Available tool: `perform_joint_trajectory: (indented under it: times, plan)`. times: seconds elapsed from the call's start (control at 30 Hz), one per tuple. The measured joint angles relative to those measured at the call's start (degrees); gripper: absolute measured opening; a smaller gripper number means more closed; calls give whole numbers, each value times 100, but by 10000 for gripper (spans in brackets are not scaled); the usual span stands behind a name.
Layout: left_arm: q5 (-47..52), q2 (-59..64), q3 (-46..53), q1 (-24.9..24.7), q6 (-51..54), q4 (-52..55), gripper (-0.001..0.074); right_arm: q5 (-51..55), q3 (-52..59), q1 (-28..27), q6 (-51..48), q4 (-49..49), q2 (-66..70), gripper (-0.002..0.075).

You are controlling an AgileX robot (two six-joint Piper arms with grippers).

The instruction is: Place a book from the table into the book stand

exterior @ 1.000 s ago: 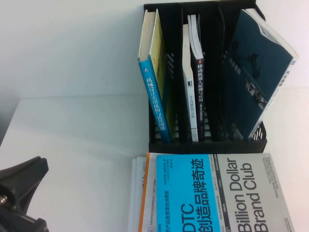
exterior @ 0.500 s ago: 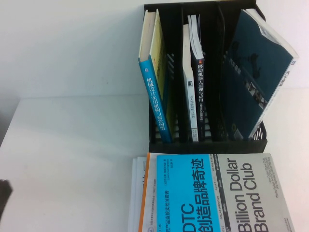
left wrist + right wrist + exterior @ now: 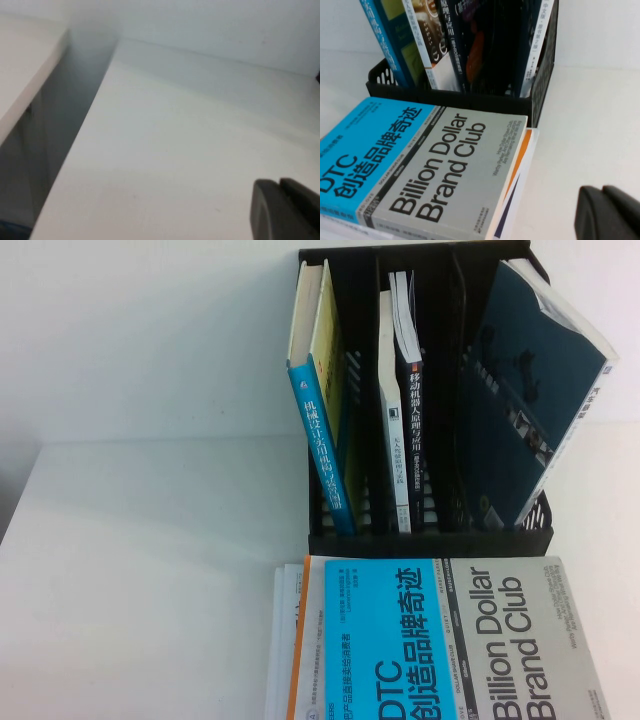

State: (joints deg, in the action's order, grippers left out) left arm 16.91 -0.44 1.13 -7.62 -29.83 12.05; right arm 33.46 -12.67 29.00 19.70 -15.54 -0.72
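The book [image 3: 530,390], a large dark-covered paperback, leans tilted in the right slot of the black book stand [image 3: 430,540]. In the right wrist view its white spine stands inside the stand [image 3: 445,97]. Neither gripper shows in the high view. My left gripper [image 3: 279,184] hangs shut over the bare white table [image 3: 175,150], holding nothing. My right gripper [image 3: 601,190] is shut and empty, over the table to the right of the book stack.
A stack of books topped by the cyan-and-grey "Billion Dollar Brand Club" [image 3: 450,640] lies in front of the stand. A blue-spined book [image 3: 320,440] fills the left slot, two slimmer books [image 3: 405,390] the middle one. The table's left edge [image 3: 75,135] drops to a gap.
My left arm, seen at the lower left of the high view a second ago, has drawn back out of that view. The books and stand have not moved.
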Motion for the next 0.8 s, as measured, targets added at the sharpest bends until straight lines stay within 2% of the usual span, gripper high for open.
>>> perform_joint_trajectory:
  times: [0.27, 0.5, 0.8]
  plan:
    - [156, -10, -11, 49, 635, -373, -1, -10, 0, 0, -56, 21, 0, -3]
    - [156, -10, -11, 235, 2314, -1284, -1, -10, 0, 0, -58, 21, 0, -3]
    - [160, -10, -20, 238, 2523, -1402, -1, -10, 9, 0, -68, 21, 0, -3]
